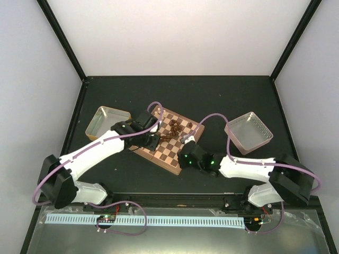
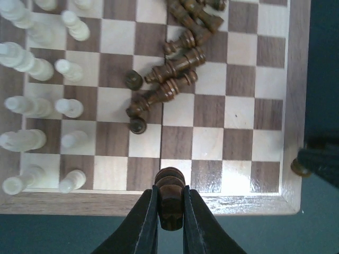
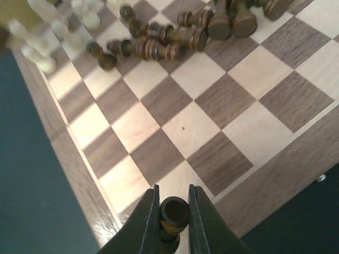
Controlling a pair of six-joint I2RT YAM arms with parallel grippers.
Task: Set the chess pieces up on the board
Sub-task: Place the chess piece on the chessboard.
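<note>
Each arm grips one dark piece at the board's edge.
Pale pieces stand ranked on the board. The left gripper is clamped on a dark piece. The unsorted dark heap lies mid-board. The right gripper pinches a second dark piece upright, probably for placing.

The board sits mid-bench, turned cornerwise. Left tray is off to the board's left and right tray off to its right, neither touching it. On the board, the upright pieces stand in two rows along one side. The toppled pieces are heaped around the middle. The left claw has a piece pinched over the board's rim. The right claw has another piece at the edge opposite those rows.
</note>
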